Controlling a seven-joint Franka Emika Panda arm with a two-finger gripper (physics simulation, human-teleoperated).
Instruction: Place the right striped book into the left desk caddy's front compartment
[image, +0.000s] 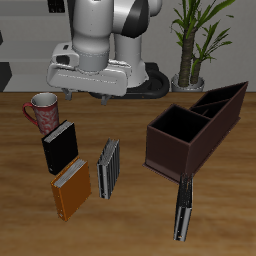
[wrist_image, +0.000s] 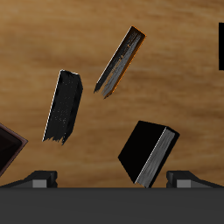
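Note:
The right striped book (image: 109, 166), small and thick with grey-and-white stripes, lies on the table between the orange book and the caddy. In the wrist view it looks dark (wrist_image: 63, 105). The left desk caddy (image: 222, 112) is a long maroon-brown box, and its large square front compartment (image: 176, 131) is at the end nearest the table's front; a corner of the caddy shows in the wrist view (wrist_image: 7, 150). My gripper (image: 98, 96) hangs high above the table's back, farther back than the black book. Its fingers (wrist_image: 39, 178) stand wide apart and empty; the gripper (wrist_image: 112, 179) is open.
A black book (image: 60, 147) (wrist_image: 149, 153) and an orange book (image: 70, 188) (wrist_image: 120, 59) lie beside the striped book. A longer, thinner striped book (image: 183, 207) lies near the front edge. A red patterned mug (image: 42, 112) stands farther back. A potted plant (image: 190, 60) is behind the caddy.

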